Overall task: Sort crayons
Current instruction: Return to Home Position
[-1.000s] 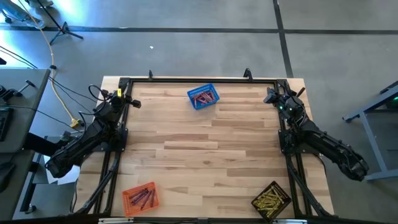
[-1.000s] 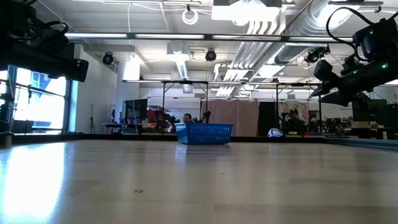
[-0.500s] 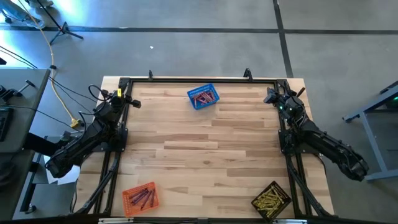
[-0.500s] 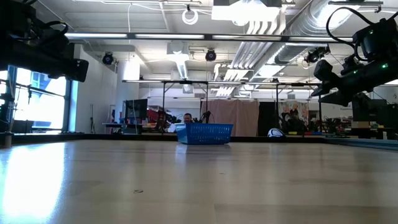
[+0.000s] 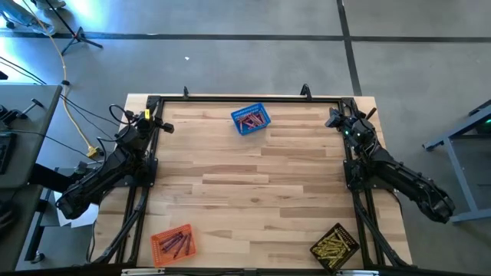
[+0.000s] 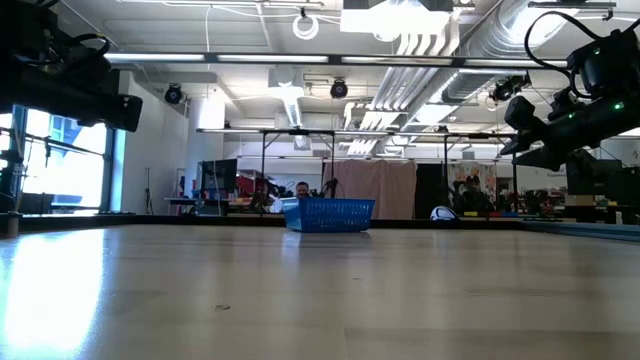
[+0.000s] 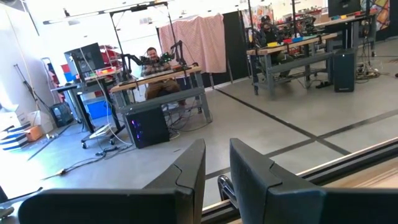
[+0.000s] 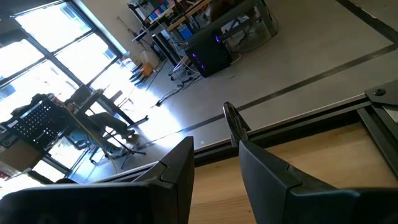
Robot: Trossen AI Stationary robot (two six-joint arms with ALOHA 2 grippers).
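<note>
Nothing has moved since a second ago: left gripper and right gripper rest with fingers slightly parted, empty. Crayons lie in the blue basket between them, well apart from both; others lie in the orange basket and black basket, far behind each gripper. Little risk remains, though a sweeping restart could clip that blue basket.

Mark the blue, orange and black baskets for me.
blue basket (image 6: 330, 214): low view, on its front mesh wall.
orange basket (image 5: 154, 244): high view, on its left wall.
black basket (image 5: 349, 234): high view, on its upper right rim.
</note>
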